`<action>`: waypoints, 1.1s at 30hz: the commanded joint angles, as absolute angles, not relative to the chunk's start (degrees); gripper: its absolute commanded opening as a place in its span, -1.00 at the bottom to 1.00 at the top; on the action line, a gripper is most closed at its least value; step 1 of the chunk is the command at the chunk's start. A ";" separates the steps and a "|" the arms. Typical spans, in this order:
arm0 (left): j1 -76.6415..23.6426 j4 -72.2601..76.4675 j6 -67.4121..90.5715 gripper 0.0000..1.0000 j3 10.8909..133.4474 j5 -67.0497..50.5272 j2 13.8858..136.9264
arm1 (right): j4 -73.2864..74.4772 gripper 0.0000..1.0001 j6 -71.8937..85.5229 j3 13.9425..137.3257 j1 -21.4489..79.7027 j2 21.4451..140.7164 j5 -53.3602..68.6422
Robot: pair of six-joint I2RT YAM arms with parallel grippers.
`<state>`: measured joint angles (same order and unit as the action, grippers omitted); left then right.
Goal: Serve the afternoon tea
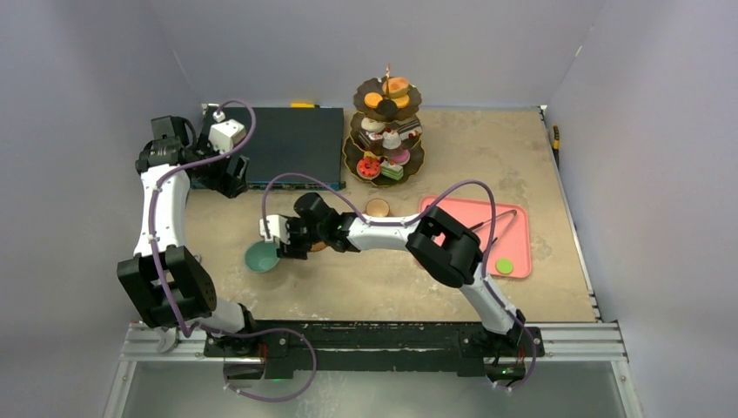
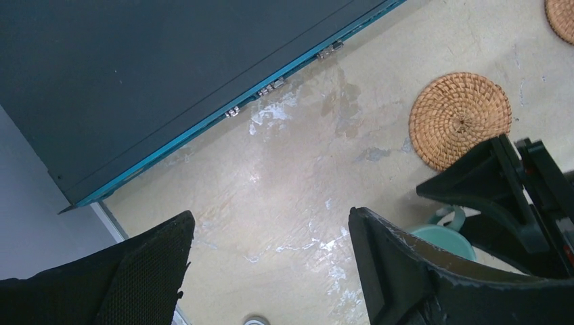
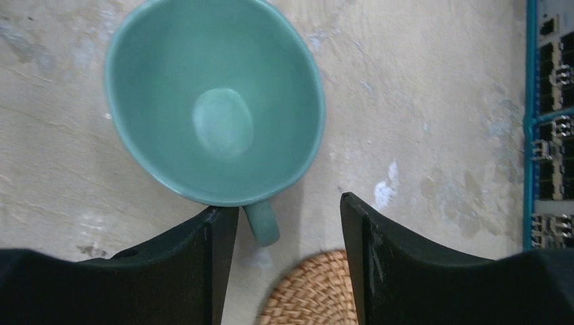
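The teal cup [image 1: 261, 257] stands upright and empty on the table left of centre. In the right wrist view its bowl [image 3: 213, 101] fills the top, and its handle [image 3: 262, 220] points down between my right gripper's [image 3: 288, 206] open fingers, close to the left finger. A woven coaster [image 3: 315, 291] lies just below the handle. My left gripper [image 2: 271, 215] hangs open over bare table beside the dark box, holding nothing. The three-tier stand [image 1: 387, 131] with toy cakes is at the back. A second coaster [image 1: 377, 207] lies mid-table; I cannot tell whether the tan cup sits on it.
A dark flat box [image 1: 291, 144] with a teal edge lies at the back left. A pink tray [image 1: 522, 228] at the right holds black tongs [image 1: 500, 218] and a green macaron [image 1: 504, 266]. Purple cables loop over both arms.
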<state>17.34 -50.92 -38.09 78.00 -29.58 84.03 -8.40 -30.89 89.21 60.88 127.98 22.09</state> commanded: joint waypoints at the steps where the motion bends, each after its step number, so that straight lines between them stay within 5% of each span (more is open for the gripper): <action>1: 18.08 -49.37 -37.22 0.65 77.88 -29.61 83.47 | -9.79 0.19 -28.76 87.96 63.47 126.36 23.64; 10: 18.82 -51.14 -36.48 0.39 79.65 -29.86 85.28 | -12.77 0.09 -22.35 83.75 65.83 124.68 19.14; 15: 19.02 -51.28 -36.95 0.38 79.33 -30.09 84.80 | -13.86 -0.04 -19.30 84.83 65.84 124.91 16.80; 33: 19.42 -50.54 -37.88 0.40 77.06 -30.13 82.61 | -14.33 0.05 -13.36 86.11 66.62 123.30 16.03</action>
<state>18.81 -51.44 -37.17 77.89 -29.17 85.10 -12.03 -14.66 84.01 66.02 127.44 15.90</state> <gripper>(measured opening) 0.695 0.529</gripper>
